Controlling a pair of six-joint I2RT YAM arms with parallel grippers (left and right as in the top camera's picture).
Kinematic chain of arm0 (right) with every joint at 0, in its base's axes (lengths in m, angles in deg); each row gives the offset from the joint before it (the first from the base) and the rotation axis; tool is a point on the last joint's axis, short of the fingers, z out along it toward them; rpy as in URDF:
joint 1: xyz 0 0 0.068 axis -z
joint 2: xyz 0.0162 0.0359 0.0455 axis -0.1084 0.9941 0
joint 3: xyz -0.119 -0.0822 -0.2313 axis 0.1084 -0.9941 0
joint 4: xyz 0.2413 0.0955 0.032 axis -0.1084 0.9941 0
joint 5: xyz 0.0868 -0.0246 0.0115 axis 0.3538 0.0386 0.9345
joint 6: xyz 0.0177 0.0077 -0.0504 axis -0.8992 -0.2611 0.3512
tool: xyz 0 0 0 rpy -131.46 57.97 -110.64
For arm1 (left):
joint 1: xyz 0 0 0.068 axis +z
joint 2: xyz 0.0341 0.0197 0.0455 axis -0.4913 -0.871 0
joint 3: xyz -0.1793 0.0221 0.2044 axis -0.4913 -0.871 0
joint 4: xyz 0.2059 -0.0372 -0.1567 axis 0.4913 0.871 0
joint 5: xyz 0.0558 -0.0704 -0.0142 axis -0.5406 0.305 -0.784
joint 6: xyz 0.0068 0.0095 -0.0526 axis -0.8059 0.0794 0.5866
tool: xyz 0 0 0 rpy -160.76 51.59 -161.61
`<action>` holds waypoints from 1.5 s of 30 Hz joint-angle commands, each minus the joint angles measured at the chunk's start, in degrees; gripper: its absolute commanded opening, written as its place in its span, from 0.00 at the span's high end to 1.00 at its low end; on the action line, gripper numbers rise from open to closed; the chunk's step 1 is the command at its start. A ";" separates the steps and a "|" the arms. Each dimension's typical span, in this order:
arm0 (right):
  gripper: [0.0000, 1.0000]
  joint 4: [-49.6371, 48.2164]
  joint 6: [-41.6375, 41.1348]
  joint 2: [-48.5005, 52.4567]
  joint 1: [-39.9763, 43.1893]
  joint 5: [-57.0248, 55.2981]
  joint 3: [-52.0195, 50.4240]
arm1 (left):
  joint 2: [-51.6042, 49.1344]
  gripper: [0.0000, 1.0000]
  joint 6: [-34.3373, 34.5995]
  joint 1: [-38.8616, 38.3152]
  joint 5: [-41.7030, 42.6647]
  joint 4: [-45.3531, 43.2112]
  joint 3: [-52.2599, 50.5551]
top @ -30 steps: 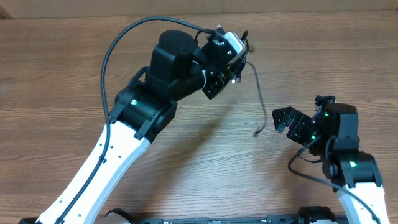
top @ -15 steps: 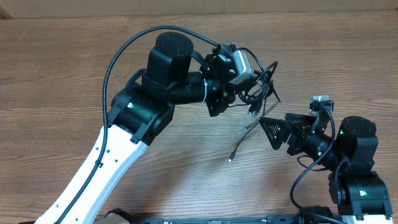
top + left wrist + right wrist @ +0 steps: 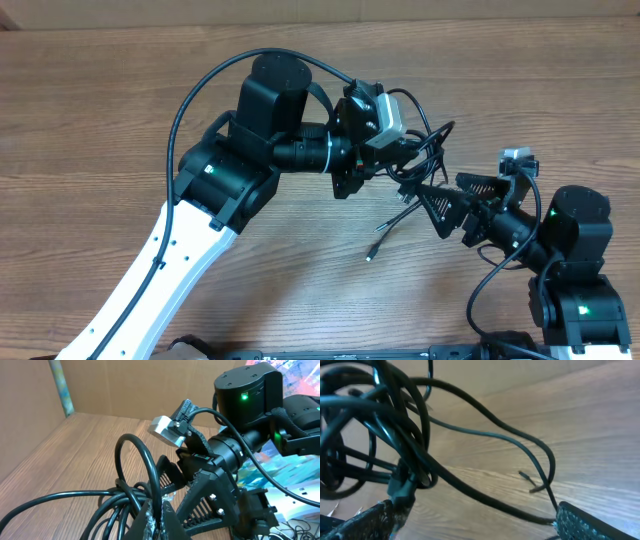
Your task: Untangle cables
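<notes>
Within the last second the left gripper (image 3: 400, 160) has swung the cables (image 3: 428, 145) toward the right arm, and the right gripper (image 3: 436, 190) has come up to meet them, so a first pull apart seems near. The left fingers pinch the bundle above the table (image 3: 100, 100). The right jaws stand apart around hanging strands, and one plug end (image 3: 370, 256) trails low.

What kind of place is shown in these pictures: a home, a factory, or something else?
Probably a robotics lab bench. The left arm and the right arm share a wood-grain table, with a plain cardboard wall behind it and the cables as practice material.
</notes>
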 commanded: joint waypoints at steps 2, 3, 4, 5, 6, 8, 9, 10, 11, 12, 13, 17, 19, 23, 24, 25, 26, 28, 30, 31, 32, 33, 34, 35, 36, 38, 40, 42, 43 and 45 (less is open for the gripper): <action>0.03 -4.44 0.50 -0.37 0.17 0.59 0.44 | 1.62 0.96 0.98 0.20 5.77 -0.26 0.94; 0.04 -5.64 0.50 -0.37 0.17 1.05 0.44 | 1.62 0.96 0.98 0.20 6.49 -0.24 0.94; 0.05 -6.36 0.50 -0.37 0.17 1.55 0.44 | 1.62 0.96 0.98 0.17 6.93 -0.26 0.94; 0.06 -7.67 0.50 -0.37 0.17 3.21 0.44 | 1.62 0.96 0.98 0.09 7.19 -0.24 0.94; 0.08 -8.61 0.48 -0.37 0.17 4.76 0.44 | 1.62 0.96 0.98 0.09 7.39 -0.24 0.94; 0.11 -9.70 0.50 -0.35 0.17 6.73 0.44 | 1.62 0.96 0.98 0.09 8.09 -0.26 0.94; 0.19 -10.49 0.50 -0.35 0.17 8.04 0.42 | 1.62 0.96 1.01 0.00 8.24 -0.24 0.94; 0.29 -10.91 0.48 -0.35 0.17 8.68 0.42 | 1.62 0.96 1.01 -0.26 8.24 -0.24 0.94; 0.38 -11.06 0.50 -0.35 0.17 8.87 0.42 | 1.62 0.96 0.98 -0.70 8.20 -0.24 0.94; 0.53 -11.06 0.48 -0.35 0.17 8.94 0.42 | 1.62 0.96 0.98 -0.94 8.15 -0.26 0.94; 0.68 -11.04 0.46 -0.35 0.17 9.09 0.42 | 1.62 0.95 0.98 -1.25 7.96 -0.26 0.94; 0.96 -10.05 0.07 -0.35 0.17 9.11 0.42 | 1.62 0.96 0.98 -1.40 3.15 -0.24 0.94; 0.96 -8.85 0.07 -0.35 0.17 9.07 0.42 | 1.62 0.77 0.98 -1.40 -1.99 0.57 0.94; 0.96 -6.38 -0.81 -0.35 0.17 8.04 0.42 | 1.62 0.41 -0.96 -1.40 -11.89 5.51 0.94; 0.96 -5.90 -2.27 -0.35 0.17 6.86 0.42 | 1.62 0.37 -3.26 -1.42 -13.05 7.67 0.94; 0.96 -5.51 -4.59 -0.35 0.17 4.90 0.42 | 1.62 0.34 -5.33 -1.49 -13.11 9.92 0.94; 0.96 -5.40 -5.70 -0.35 0.17 3.98 0.42 | 1.62 0.32 -6.10 -1.57 -13.05 10.97 0.94; 0.96 -5.42 -7.37 -0.35 0.17 3.19 0.42 | 1.62 0.27 -7.43 -1.90 -13.05 13.07 0.94; 0.96 -5.40 -9.40 -0.35 0.17 2.82 0.42 | 1.62 0.24 -9.07 -2.49 -13.11 14.97 0.94; 0.96 -5.40 -10.62 -0.35 0.17 2.78 0.42 | 1.62 0.22 -10.38 -2.93 -13.07 15.80 0.94; 0.96 -5.42 -11.21 -0.35 0.17 2.80 0.42 | 1.62 0.21 -11.37 -3.54 -13.07 16.06 0.94; 0.96 -5.42 -12.22 -0.35 0.17 2.71 0.42 | 1.62 0.20 -12.33 -4.13 -13.07 16.06 0.94; 0.96 -5.38 -13.62 -0.35 0.17 2.21 0.42 | 1.62 0.19 -13.79 -4.96 -13.09 16.04 0.94; 0.96 -5.38 -14.45 -0.35 0.17 1.92 0.42 | 1.62 0.19 -15.37 -5.75 -13.25 16.04 0.94; 0.96 -5.40 -15.91 -0.35 0.17 1.88 0.42 | 1.62 0.18 -17.55 -7.04 -14.05 16.00 0.94; 0.96 -5.38 -17.73 -0.35 0.17 1.95 0.42 | 1.62 0.18 -19.04 -9.66 -19.34 15.50 0.94; 0.96 -5.25 -18.03 -0.35 0.17 1.99 0.42 | 1.62 0.17 -19.19 -12.85 -29.03 14.27 0.94; 0.96 -5.14 -18.01 -0.35 0.17 2.03 0.42 | 1.62 0.17 -20.46 -14.69 -33.70 13.44 0.94; 0.96 -5.18 -17.97 -0.35 0.17 2.43 0.42 | 1.62 0.16 -21.05 -15.72 -36.15 12.76 0.94; 0.96 -5.16 -17.97 -0.35 0.17 2.45 0.42 | 1.62 0.16 -21.35 -17.62 -42.14 10.75 0.94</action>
